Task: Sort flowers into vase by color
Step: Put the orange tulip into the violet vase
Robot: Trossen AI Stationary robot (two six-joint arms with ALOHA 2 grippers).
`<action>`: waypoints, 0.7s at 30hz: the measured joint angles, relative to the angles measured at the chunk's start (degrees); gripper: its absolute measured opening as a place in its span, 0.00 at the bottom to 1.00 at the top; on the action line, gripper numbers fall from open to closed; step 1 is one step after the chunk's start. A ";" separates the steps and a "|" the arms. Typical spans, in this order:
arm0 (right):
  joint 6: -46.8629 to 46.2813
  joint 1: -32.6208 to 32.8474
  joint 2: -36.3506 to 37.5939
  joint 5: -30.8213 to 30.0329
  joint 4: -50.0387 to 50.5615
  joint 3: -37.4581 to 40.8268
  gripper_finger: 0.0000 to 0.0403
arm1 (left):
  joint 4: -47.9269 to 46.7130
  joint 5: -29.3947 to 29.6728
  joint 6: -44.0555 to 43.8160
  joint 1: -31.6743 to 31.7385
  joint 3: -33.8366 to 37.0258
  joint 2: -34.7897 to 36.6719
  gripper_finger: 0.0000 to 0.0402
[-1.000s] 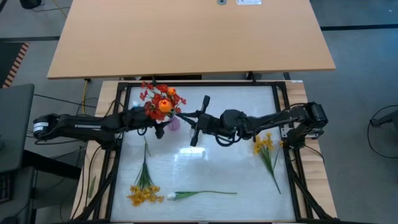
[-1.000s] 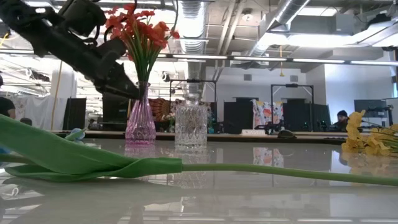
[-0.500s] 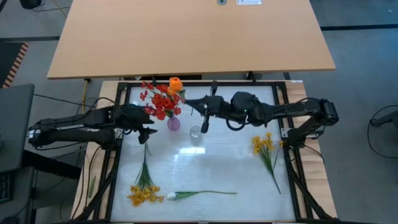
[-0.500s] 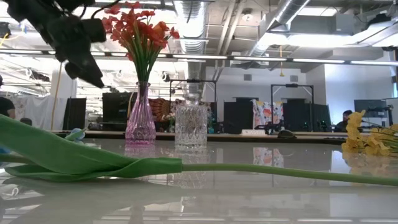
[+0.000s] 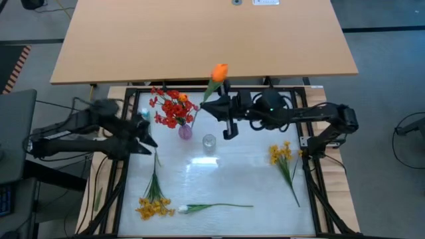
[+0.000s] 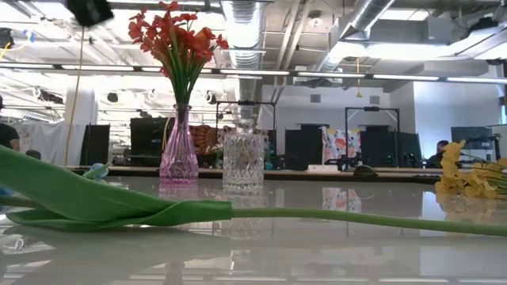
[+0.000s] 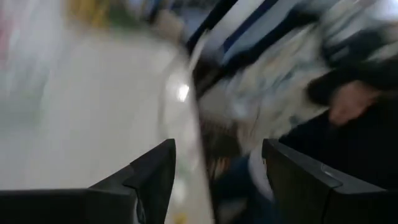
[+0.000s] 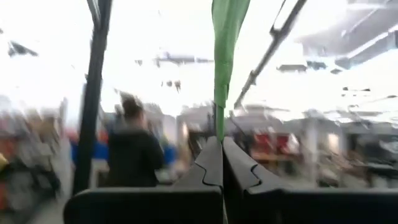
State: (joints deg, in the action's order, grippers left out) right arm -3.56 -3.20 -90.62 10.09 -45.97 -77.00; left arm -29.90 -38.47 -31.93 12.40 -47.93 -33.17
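Now right hand [image 5: 214, 108] clenched on orange tulip [image 5: 219, 71] — green stem upright; left hand [image 7: 214, 180] released.

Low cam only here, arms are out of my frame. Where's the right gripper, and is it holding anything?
Observer: The right gripper is raised near the table's far edge, right of the pink vase, shut on an orange tulip.
Operator: Left one?
Observer: The left gripper is left of the pink vase, open, with nothing between its fingers.
Operator: Any flowers I can't see?
Observer: Yes, a yellow bunch lies at the near-left of the table, beside the white tulip.
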 joint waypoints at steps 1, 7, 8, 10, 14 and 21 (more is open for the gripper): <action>-2.43 -0.17 -1.46 0.51 -3.85 -0.04 0.05 | 4.53 0.01 -0.33 -0.02 -1.02 0.30 0.56; -11.87 -0.17 -11.15 4.25 -10.97 -6.89 0.05 | 20.63 7.59 2.56 -0.89 -6.80 0.91 0.54; -11.92 0.11 -12.65 4.87 -10.93 -9.12 0.05 | 19.57 10.53 4.13 -0.89 -7.45 0.80 0.54; -11.63 0.66 -15.43 5.30 -10.77 -13.39 0.05 | 16.38 15.87 6.20 -0.87 -8.01 0.40 0.54; -10.86 0.90 -19.85 5.53 -4.66 -21.23 0.05 | 13.83 18.89 7.27 -0.89 -8.06 -2.52 0.54; -6.65 0.61 -23.20 5.44 5.09 -27.31 0.05 | 13.92 13.19 9.02 -0.89 -8.08 -8.53 0.54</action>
State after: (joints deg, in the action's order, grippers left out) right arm -10.22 -2.60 -113.82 15.53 -40.87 -104.30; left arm -15.99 -25.28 -22.92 11.51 -56.01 -41.70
